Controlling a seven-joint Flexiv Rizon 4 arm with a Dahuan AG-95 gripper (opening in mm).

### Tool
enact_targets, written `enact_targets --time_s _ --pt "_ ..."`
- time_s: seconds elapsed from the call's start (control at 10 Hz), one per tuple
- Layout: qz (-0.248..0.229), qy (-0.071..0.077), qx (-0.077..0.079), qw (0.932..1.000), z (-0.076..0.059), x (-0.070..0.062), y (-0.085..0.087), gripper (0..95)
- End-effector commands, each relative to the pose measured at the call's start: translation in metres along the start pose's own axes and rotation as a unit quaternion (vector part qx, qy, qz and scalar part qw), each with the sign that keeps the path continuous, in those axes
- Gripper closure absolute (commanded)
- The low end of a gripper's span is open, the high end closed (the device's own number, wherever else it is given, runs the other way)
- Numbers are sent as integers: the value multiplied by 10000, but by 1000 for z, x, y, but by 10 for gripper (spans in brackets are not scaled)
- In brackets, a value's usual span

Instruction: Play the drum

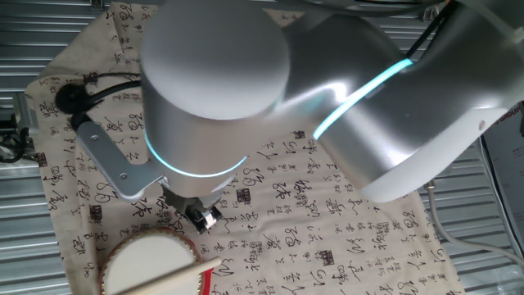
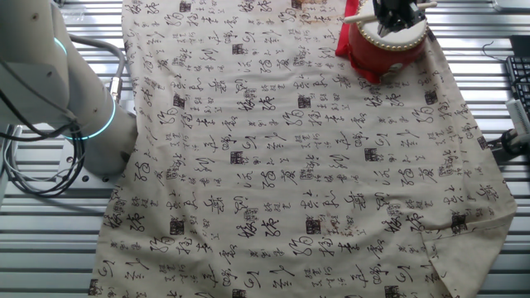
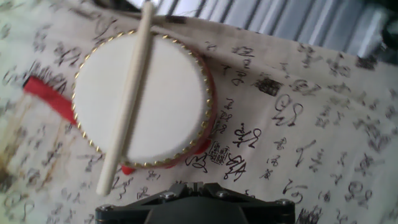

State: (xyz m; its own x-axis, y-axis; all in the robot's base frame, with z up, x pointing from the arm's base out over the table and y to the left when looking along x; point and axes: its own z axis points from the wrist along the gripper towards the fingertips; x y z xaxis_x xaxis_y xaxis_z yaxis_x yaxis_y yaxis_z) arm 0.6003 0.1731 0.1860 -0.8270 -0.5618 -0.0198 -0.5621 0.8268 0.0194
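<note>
The drum [image 3: 171, 102], with a cream-white head and a red studded rim, sits on the printed cloth. A pale wooden stick [image 3: 127, 93] lies across its head and sticks out over both edges. My gripper [image 3: 193, 185] hangs above the cloth just beside the drum's rim, jaws together with nothing between them. In one fixed view the drum [image 1: 139, 266] is at the bottom left with the stick [image 1: 168, 277] on it, and the gripper [image 1: 201, 217] is just above and to its right. In the other fixed view the drum [image 2: 387, 45] is at the top right, under the gripper [image 2: 396, 15].
A beige cloth with black calligraphy [image 2: 281, 157] covers the table. A red strip [image 3: 46, 93] lies beside the drum. The slatted metal table [image 2: 50, 240] shows around the cloth. The arm's base [image 2: 91, 124] stands at the left, and cables [image 1: 78, 94] lie near the cloth's corner.
</note>
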Motion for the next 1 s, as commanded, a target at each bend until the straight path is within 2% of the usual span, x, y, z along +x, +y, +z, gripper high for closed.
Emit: enact_targets --time_s 0.1,0.8,1.0 --pt "148 -12 8 9999 0 0 0 950" --pt "322 -26 3 9995 0 -3 4 950" --pt "339 -11 14 9994 0 -6 16 950"
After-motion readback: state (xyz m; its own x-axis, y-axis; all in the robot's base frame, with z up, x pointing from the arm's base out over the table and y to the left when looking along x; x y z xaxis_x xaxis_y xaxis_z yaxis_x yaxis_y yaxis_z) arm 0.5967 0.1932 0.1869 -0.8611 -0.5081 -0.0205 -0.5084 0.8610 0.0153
